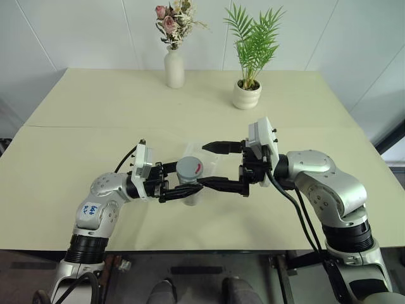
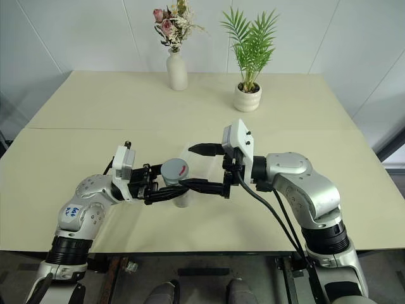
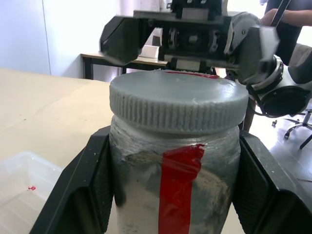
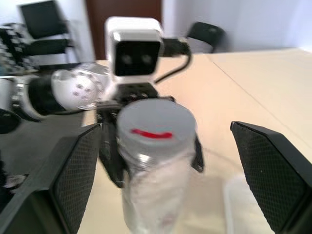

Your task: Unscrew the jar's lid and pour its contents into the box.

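- Left gripper [image 1: 183,190] clenched on the jar [image 1: 188,192], fingers clamped on both sides of the clear body, below the cap.
- Jar held upright above the tabletop [image 1: 76,158], near its front edge, roughly centre between both arms.
- Red stripe [image 3: 179,187] running down the jar's side, seen close in the left wrist view; inside of the glass coated with pale residue, contents not distinguishable.
- Lid [image 1: 189,170] still on the jar, grey, ribbed around its rim, small red mark on top.
- Box [image 1: 205,158] flat on the tabletop just behind the jar, clear and shallow, partly hidden by the jar and the right gripper's fingers; corner of it also visible in the left wrist view, with a tiny red speck inside.
- Right gripper [image 1: 211,166] released, jaws spread wide, pointing sideways toward the jar; one finger just beyond the lid, the other at the near side by the jar's body, holding nothing.
- White flower vase [image 1: 174,68] and white plant pot [image 1: 246,94] at the tabletop's far side, well apart from the jar.
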{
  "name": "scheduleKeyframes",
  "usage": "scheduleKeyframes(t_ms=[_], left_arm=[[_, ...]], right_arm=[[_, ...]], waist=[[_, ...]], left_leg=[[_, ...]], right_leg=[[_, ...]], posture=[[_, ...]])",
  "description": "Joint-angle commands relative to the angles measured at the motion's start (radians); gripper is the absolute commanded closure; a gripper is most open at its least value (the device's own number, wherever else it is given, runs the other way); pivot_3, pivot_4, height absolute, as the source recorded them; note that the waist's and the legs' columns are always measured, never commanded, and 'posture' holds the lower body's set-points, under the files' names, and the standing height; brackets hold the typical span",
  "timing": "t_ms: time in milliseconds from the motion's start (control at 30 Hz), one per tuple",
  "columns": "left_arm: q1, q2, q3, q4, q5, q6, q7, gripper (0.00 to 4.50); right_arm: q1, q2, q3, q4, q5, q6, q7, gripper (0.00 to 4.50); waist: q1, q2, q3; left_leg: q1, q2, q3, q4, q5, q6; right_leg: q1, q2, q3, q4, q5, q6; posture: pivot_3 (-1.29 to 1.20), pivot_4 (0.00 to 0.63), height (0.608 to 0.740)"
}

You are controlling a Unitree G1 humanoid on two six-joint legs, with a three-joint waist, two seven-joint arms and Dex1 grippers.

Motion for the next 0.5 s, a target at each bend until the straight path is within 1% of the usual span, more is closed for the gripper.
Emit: scheduleKeyframes(t_ms=[33, 267, 500], left_arm=[[-0.033, -0.001, 0.009, -0.01, -0.009, -0.012, 0.002, 1.76], [-0.043, -0.003, 0.0, 0.017, 0.004, -0.03, -0.011, 1.76], [-0.053, -0.006, -0.013, 0.037, 0.011, -0.045, -0.025, 1.76]], right_arm=[[0.007, 0.026, 0.021, -0.049, -0.01, 0.01, -0.074, 0.05], [0.019, 0.077, 0.019, -0.082, 0.052, 0.062, -0.147, 0.05], [-0.012, 0.103, 0.06, -0.057, 0.023, 0.061, -0.189, 0.05]], waist=[[0.002, 0.0, 0.0], [0.004, 0.0, 0.0], [0.003, 0.0, 0.0]], left_leg=[[0.0, 0.0, 0.0, 0.0, 0.0, 0.0], [-0.001, 0.0, 0.0, 0.0, 0.0, 0.0], [-0.001, 0.0, 0.0, 0.0, 0.0, 0.0]], right_leg=[[0.0, 0.0, 0.0, 0.0, 0.0, 0.0], [0.0, 0.0, 0.0, -0.001, 0.0, 0.0], [0.0, 0.0, 0.0, -0.001, 0.0, 0.0]], posture=[[0.0, 0.15, 0.74], [0.0, 0.15, 0.74], [0.0, 0.15, 0.74]])
